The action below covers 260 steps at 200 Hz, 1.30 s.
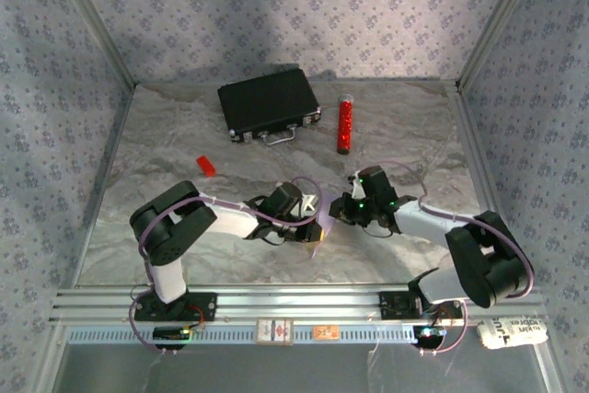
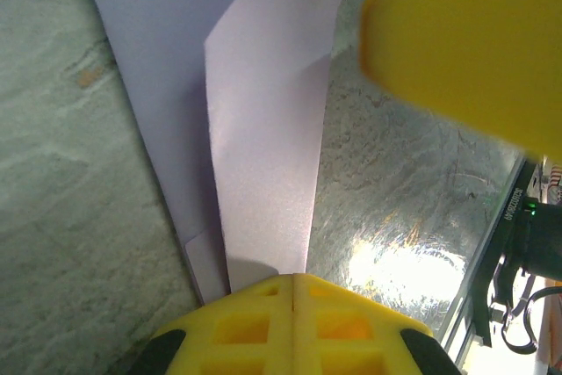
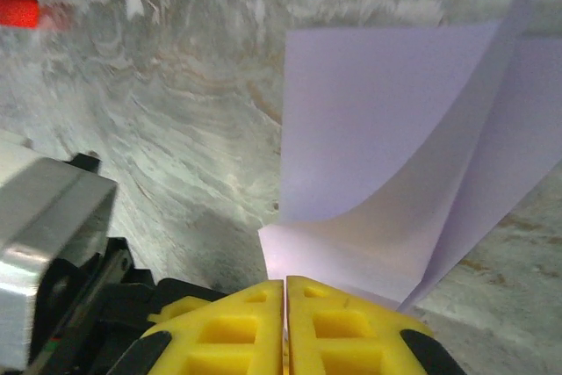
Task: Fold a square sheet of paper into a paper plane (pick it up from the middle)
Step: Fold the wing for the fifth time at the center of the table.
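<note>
Paper (image 2: 263, 173), partly folded, is held well on the near side of the black case (image 1: 269, 103), pinched by the clenched left gripper (image 2: 294, 280), with the right gripper (image 3: 285, 283) nearby, slightly open. If the left gripper pulls hard, it may tear or crease wrongly.

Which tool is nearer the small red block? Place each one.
Left. The left tool, shut on the lilac paper sheet, sits right of the small red block; the right tool is near the same sheet, farther right.
</note>
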### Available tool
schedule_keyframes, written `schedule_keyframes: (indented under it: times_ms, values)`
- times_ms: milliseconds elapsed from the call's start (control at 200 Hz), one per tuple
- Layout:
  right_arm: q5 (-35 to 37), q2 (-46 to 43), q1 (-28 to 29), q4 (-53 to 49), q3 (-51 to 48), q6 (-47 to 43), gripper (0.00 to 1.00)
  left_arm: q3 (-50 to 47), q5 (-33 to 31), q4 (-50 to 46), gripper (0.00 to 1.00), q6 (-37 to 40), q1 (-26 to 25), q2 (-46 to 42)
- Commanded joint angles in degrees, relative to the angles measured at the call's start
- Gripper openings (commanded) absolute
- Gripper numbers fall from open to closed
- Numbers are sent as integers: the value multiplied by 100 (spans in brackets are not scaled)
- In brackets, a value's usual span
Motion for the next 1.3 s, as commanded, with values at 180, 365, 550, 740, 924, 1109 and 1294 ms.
schedule_keyframes:
  times_ms: [180,365,550,740,924,1109,1294]
  values:
    - [292,433,260,57,398,102,10,-319,50,-761,0,-41,22,102]
    - [906,791,313,-631,628,163,10,-314,57,-755,0,-85,28,155]
    - [688,912,-32,-69,200,256,10,-385,108,-743,0,-105,27,219]
    - [318,845,-340,168,76,219,10,-489,223,-603,0,-201,26,370]
    - [79,964,-620,363,-3,159,10,-524,286,-523,0,-247,23,466]
    - [-113,1069,-657,584,-68,152,10,-527,269,-414,0,-320,26,312]
    - [-164,1002,-574,535,-137,45,9,-221,-27,-618,0,-348,91,-526]
